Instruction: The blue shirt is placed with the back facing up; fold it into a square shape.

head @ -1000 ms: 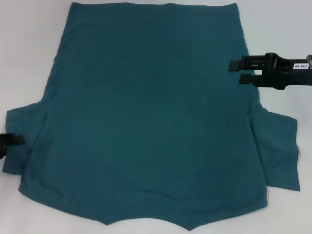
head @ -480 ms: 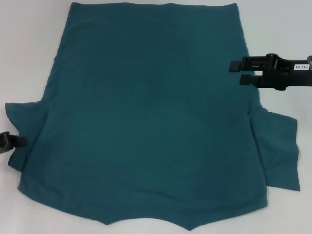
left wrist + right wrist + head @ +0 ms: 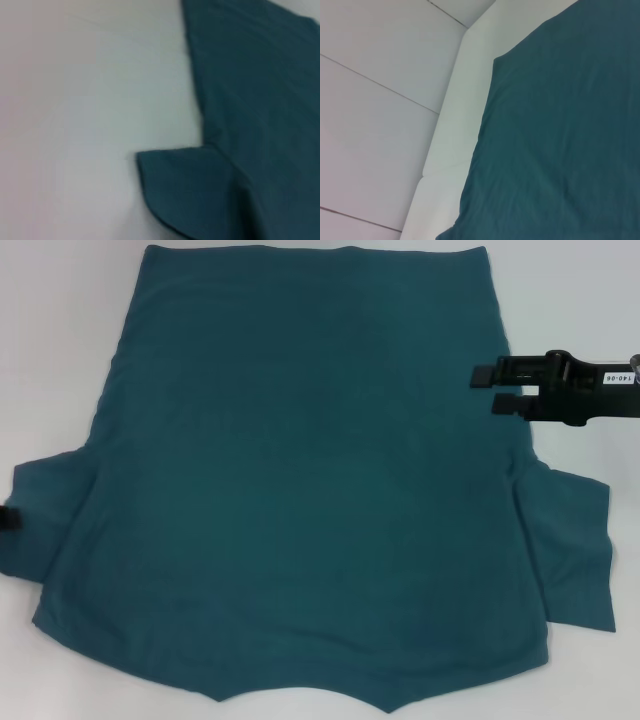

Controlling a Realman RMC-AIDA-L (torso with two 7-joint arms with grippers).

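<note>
I see the blue shirt (image 3: 310, 480) spread flat and plain side up on the white bench (image 3: 50, 340), covering most of its surface. Its straight hem lies along the far edge of the bench, and its shoulders and neckline run along the near edge, where the cloth ends just inside my head view. The body is smooth with only faint ripples.

The left sleeve (image 3: 45, 515) sticks out toward the bench's left edge, its cuff at the left gripper. The right sleeve (image 3: 570, 550) reaches toward the right edge, with a fold line where it joins the body and a slightly rumpled cuff.

My left wrist camera shows the left sleeve (image 3: 190, 195) as a rounded flap on bare white bench (image 3: 90, 125), with the shirt's long side edge running away from it. My right wrist camera shows the shirt's far corner and side edge (image 3: 560, 135) against the bench's raised white rim (image 3: 455, 120), with pale panelled wall (image 3: 380, 100) beyond.

The right gripper (image 3: 488, 387) hangs over the shirt's right side edge, toward the far half of the bench, its two black fingers spread apart and pointing inward over the cloth, holding nothing.

The left gripper (image 3: 8, 519) is only a dark sliver at the left edge of my head view, at the left sleeve's cuff; I cannot tell whether its fingers are apart or together.
</note>
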